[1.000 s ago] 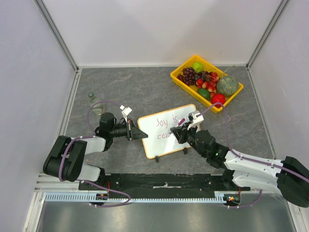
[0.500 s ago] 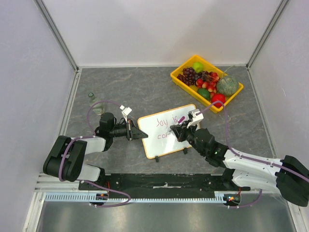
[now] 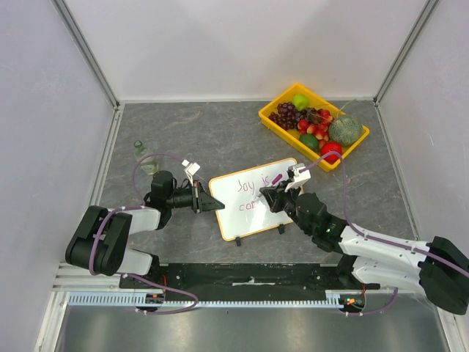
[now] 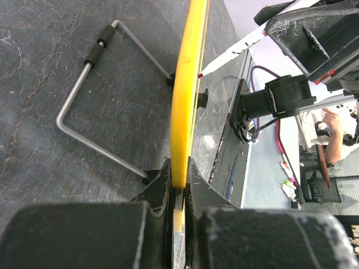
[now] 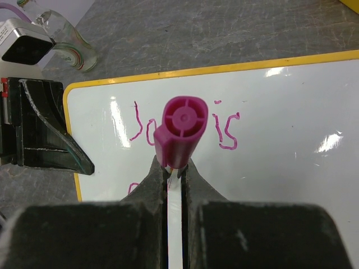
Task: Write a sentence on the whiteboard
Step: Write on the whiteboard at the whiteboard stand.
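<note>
My left hand [image 3: 206,202] is clamped on the edge of the whiteboard [image 3: 242,221], and my right hand [image 3: 274,196] is clamped on a pink marker [image 5: 180,126] over the sentence [image 3: 247,185].

In the right wrist view the marker [image 5: 180,130] hides the middle of the top line of the sentence [image 5: 230,134]; toward 6 o'clock its lower line lies mostly behind the right hand [image 5: 175,169].

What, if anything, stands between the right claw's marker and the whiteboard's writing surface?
Nothing visible. The right claw grips the pink marker directly over the whiteboard, over the sentence begun there. The left claw clamps only the board's left edge, clear of the writing area.
</note>
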`<action>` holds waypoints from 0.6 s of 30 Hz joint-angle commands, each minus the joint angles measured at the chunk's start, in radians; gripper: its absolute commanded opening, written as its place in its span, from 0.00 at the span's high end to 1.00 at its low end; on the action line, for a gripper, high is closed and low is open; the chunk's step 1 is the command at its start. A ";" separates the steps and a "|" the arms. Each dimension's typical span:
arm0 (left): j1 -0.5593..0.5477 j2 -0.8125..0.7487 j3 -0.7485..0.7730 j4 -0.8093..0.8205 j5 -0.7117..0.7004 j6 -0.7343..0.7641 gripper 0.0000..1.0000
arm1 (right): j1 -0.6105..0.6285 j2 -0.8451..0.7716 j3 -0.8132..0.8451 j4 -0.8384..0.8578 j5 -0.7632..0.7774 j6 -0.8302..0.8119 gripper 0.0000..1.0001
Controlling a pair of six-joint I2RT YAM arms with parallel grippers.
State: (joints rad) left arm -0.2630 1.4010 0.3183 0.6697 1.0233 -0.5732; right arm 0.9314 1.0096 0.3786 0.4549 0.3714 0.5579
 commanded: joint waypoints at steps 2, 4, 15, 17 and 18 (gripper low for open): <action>-0.001 0.015 0.011 -0.018 -0.051 0.015 0.98 | -0.011 -0.023 0.019 -0.022 0.034 -0.015 1.00; -0.001 0.016 0.011 -0.019 -0.051 0.016 0.98 | -0.011 -0.032 0.006 -0.027 0.029 -0.012 1.00; -0.001 0.019 0.011 -0.019 -0.052 0.016 0.98 | -0.011 -0.046 -0.050 -0.033 -0.014 0.008 1.00; -0.001 0.018 0.011 -0.019 -0.052 0.016 0.98 | -0.011 -0.049 -0.063 -0.036 -0.019 0.010 1.00; -0.001 0.018 0.011 -0.019 -0.052 0.016 0.98 | -0.011 -0.055 -0.064 -0.036 -0.020 0.013 1.00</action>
State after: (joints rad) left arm -0.2630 1.4010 0.3187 0.6693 1.0237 -0.5732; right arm 0.9253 0.9661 0.3424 0.4297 0.3523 0.5667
